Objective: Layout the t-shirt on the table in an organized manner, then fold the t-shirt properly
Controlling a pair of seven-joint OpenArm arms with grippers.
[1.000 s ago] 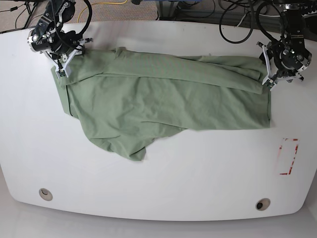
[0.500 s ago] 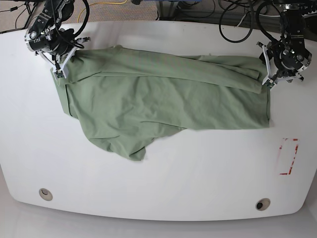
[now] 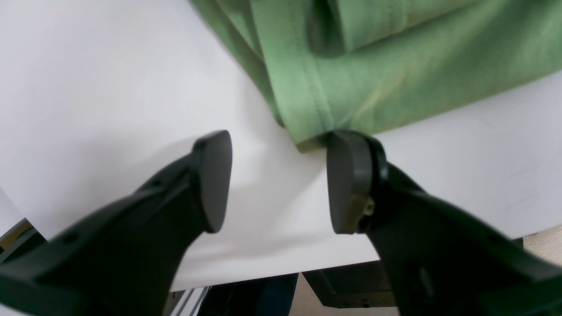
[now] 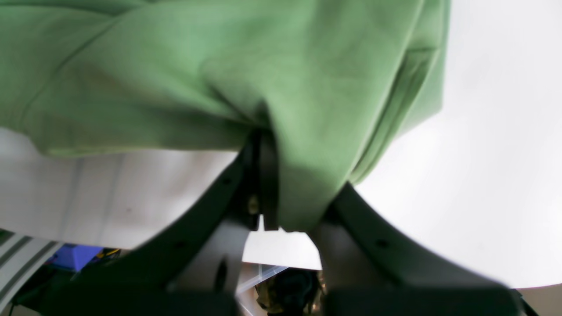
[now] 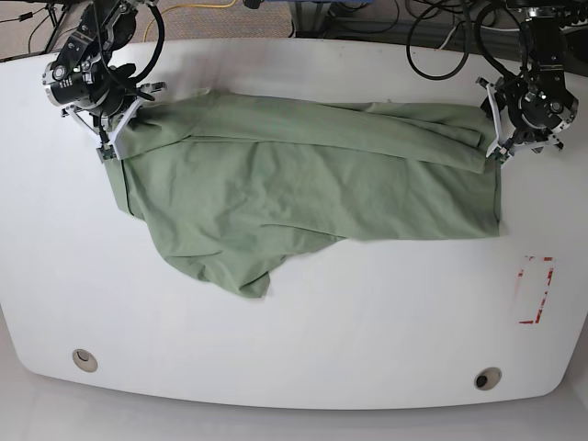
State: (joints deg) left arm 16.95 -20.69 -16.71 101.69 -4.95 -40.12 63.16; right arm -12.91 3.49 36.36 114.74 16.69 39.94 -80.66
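Note:
The sage-green t-shirt (image 5: pixel 303 184) lies spread and rumpled across the far half of the white table (image 5: pixel 367 312), one flap reaching toward the front. At the shirt's far left corner my right gripper (image 5: pixel 108 147) is shut on the t-shirt. In the right wrist view the cloth (image 4: pixel 219 79) bunches into the closed right gripper (image 4: pixel 263 184). My left gripper (image 5: pixel 496 154) sits at the shirt's right edge. The left wrist view shows this gripper (image 3: pixel 281 182) open well above the table, with the hem corner (image 3: pixel 307 131) below one fingertip (image 3: pixel 349 175) and nothing between the fingers.
A red-outlined rectangle mark (image 5: pixel 536 289) is on the table at the right. Two round grommet holes (image 5: pixel 84 359) (image 5: pixel 487 378) sit near the front edge. Dark cables (image 5: pixel 441 37) lie beyond the far edge of the table.
My right gripper has shut on the t-shirt's far left corner and drawn it slightly left, pulling the shirt's top edge straighter. The left arm has not moved.

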